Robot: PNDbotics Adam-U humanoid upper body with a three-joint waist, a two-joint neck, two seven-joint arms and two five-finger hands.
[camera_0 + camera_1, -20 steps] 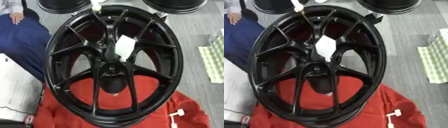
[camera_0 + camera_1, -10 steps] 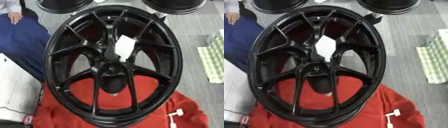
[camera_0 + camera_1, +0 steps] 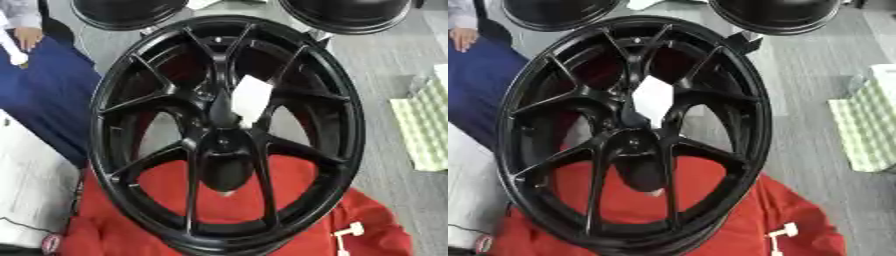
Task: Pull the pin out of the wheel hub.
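Note:
A large black wheel hub [image 3: 114, 125] with thin spokes fills the middle of both views and rests on a red cloth [image 3: 367, 220]. A white flat piece [image 3: 249, 100] sits just above the hub's centre [image 3: 223, 142], between two spokes. Below the centre a dark rounded shape [image 3: 226, 172] with a pale tip shows behind the spokes; I cannot tell what it is. A small white pin [image 3: 346, 234] lies on the red cloth at the lower right, outside the rim. Of my hands, only the white tip of the left gripper shows, at the far left of the left view.
Two more black wheels [image 3: 127, 12] [image 3: 346, 15] stand at the far edge. A person's hand [image 3: 26, 37] rests on blue cloth [image 3: 44, 100] at the far left. Green-white foam [image 3: 424, 130] lies at the right, white cloth [image 3: 31, 200] at the lower left.
The white tip of my left gripper, at the top of the rim one second ago, has moved to the far left. The wheel hub and the white piece at its centre have hardly shifted.

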